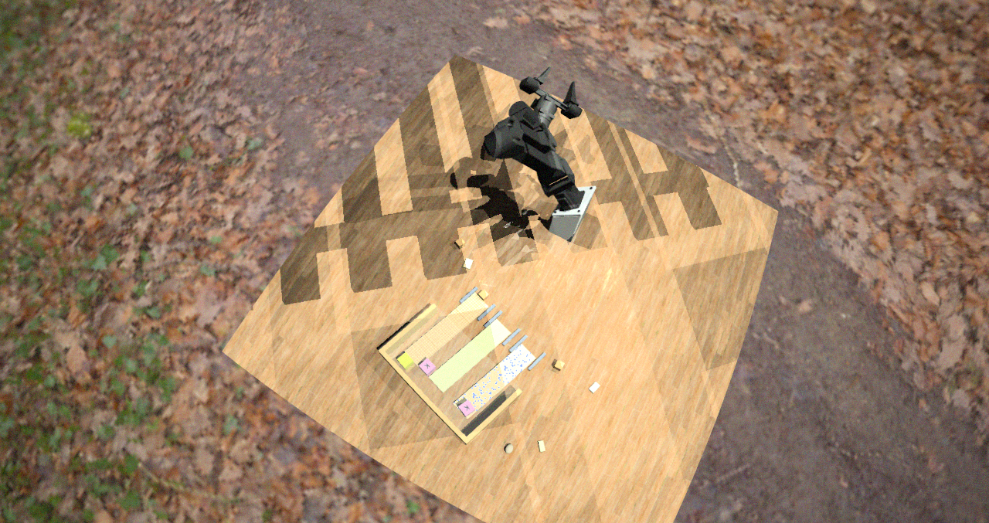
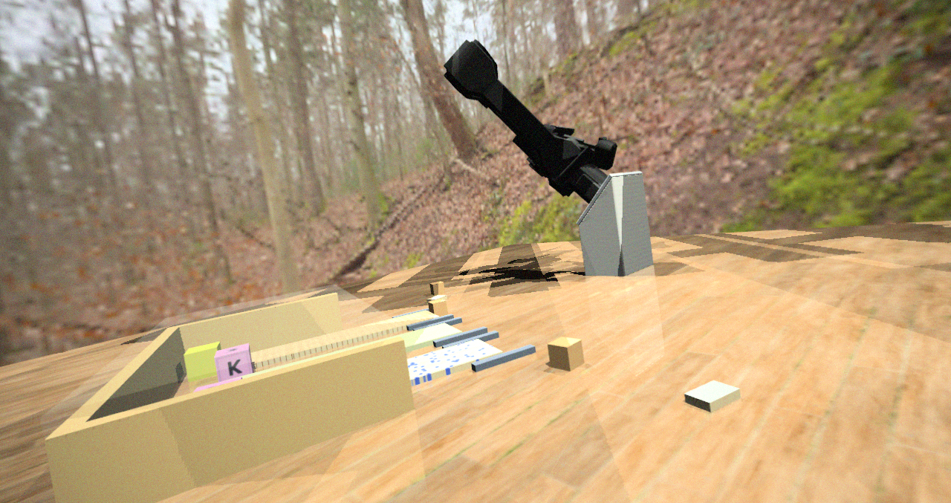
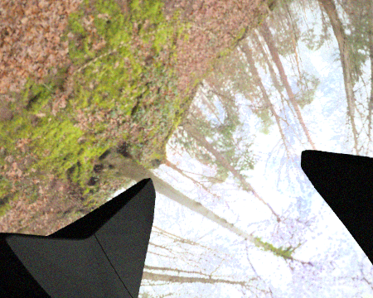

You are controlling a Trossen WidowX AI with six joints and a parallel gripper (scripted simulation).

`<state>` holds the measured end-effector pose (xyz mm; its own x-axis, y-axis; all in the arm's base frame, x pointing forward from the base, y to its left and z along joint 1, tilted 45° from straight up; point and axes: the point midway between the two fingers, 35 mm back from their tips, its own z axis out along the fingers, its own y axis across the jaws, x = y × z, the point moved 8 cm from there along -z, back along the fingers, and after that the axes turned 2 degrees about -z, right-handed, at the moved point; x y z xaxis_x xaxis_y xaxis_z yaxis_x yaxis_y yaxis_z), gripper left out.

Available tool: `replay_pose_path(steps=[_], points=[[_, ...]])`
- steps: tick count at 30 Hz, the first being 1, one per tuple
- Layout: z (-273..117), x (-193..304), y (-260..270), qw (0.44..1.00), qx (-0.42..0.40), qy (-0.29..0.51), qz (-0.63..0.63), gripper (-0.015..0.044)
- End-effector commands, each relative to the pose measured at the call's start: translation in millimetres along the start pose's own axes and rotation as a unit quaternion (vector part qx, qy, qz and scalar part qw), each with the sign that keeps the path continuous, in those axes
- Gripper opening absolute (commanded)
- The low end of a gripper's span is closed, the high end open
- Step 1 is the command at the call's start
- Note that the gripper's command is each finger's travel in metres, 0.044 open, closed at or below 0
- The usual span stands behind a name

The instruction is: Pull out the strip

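A shallow tan tray holds several strips side by side: a tan textured one, a light green one and a white one with blue speckles, each with grey-blue end bars outside the open end. A pink cube marked K sits next to a yellow-green cube at the tray's closed end; in the top view it lies between the tan and green strips. A second marked pink cube sits on the speckled strip. My gripper is open and empty, raised far from the tray, pointing at the sky in the wrist view.
The arm's grey base stands behind the tray. Loose bits lie around: a tan cube, a flat white block, a small ball, and small blocks between base and tray.
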<state>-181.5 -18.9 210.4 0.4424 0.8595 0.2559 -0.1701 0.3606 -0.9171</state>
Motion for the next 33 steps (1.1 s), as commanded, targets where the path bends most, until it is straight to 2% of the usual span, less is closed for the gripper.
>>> replay_pose_path(steps=[1,6,11,16,25,33], points=[[0,-1,0,1.000,0.000,-0.002,0.001,0.0400],[-7,-22,-10,0.997,0.006,-0.062,0.048,0.0400],[-26,-57,-28,0.978,0.008,-0.169,0.123,0.0400],[-62,-89,-49,0.938,-0.001,-0.289,0.192,0.0400],[-149,-119,-85,0.822,-0.041,-0.492,0.283,0.0400],[-239,-107,-109,0.680,-0.089,-0.655,0.317,0.0400]])
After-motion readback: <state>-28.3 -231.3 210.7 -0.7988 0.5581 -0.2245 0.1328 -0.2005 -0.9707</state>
